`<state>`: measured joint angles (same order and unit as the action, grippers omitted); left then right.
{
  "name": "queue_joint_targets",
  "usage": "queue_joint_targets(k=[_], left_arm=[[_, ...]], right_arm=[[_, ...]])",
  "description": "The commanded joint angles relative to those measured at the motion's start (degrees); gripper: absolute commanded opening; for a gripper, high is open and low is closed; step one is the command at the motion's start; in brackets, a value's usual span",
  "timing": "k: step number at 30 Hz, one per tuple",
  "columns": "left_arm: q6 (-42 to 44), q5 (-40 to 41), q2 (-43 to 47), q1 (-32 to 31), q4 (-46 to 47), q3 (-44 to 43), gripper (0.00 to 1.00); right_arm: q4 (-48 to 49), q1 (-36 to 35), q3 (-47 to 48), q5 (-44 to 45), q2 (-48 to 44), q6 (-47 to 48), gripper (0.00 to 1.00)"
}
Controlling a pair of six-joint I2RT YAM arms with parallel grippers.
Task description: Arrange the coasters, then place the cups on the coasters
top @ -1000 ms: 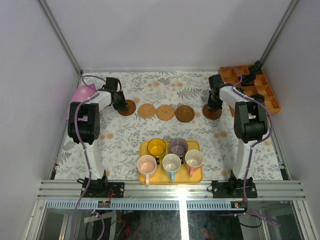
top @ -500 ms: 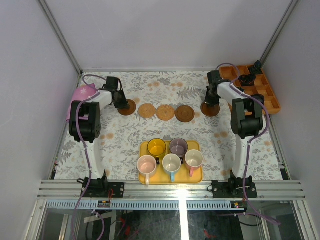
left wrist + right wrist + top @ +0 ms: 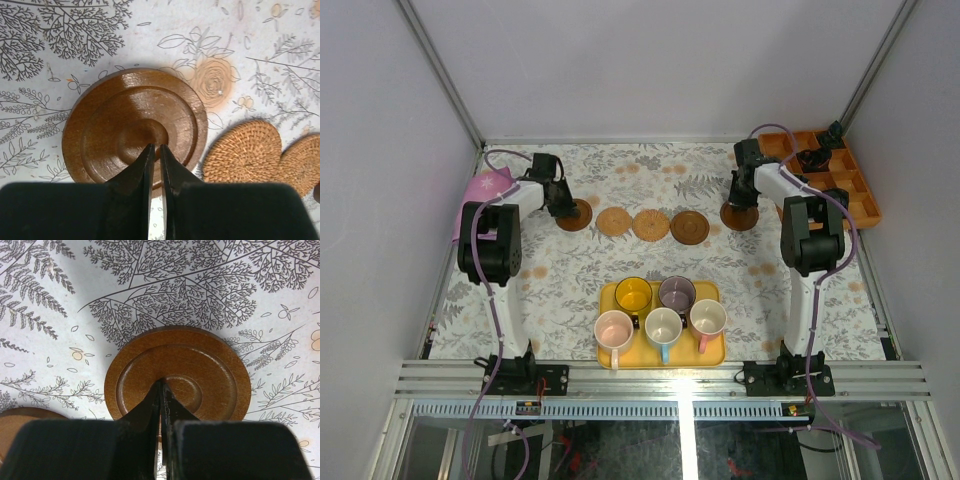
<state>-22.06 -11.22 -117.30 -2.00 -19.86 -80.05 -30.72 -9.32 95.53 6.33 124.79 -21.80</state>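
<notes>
**A:** Where do the coasters lie, taking the yellow tray (image 3: 606, 291) as the marker?

**B:** All five lie beyond the tray's far edge, in a rough row on the floral cloth (image 3: 570, 280). The two tan coasters (image 3: 614, 221) sit edge to edge just past that edge. A third dark coaster (image 3: 689, 227) is close on their right. The left dark coaster (image 3: 130, 115) lies out past the tray's left side, and the right dark coaster (image 3: 200, 375) past its right side, apart from the rest. The five cups (image 3: 663, 326) stand on the tray itself.

**A:** And the grippers?

**B:** The left gripper (image 3: 156, 147) has its fingers all but pressed together, with only a hairline slit between them. Its tips rest over the left dark coaster's dished centre and pinch nothing. The right gripper (image 3: 161, 382) is pressed fully together, with its tips on the right dark coaster's centre.

**A:** So what is the step in hand?

**B:** My guess is nudging the end discs into line. I'd press lightly and straight down in the centre dimple, so that each disc slides flat without tipping or spinning. I'd leave even gaps too, wide enough for the cup handles.

**A:** What do the dark coasters look like?

**B:** They are glossy brown, like turned wood, with a raised rim and concentric rings. The tan ones look woven.
</notes>
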Motion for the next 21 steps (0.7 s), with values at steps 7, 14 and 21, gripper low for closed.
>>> queue_joint_targets(k=[7,14,21], left_arm=[[0.6,-1.5,9.9,-2.0,1.7,-2.1,0.13],[0.8,-5.6,10.2,-7.7,6.1,3.1,0.52],[1.2,-7.5,7.9,-13.4,8.8,3.5,0.52]], right_arm=[[3.8,-2.2,-5.4,0.6,-15.6,4.5,0.03],[5.6,-8.2,-11.9,-3.0,-17.8,5.2,0.06],[7.4,-13.5,-11.7,-7.3,-14.1,4.6,0.00]])
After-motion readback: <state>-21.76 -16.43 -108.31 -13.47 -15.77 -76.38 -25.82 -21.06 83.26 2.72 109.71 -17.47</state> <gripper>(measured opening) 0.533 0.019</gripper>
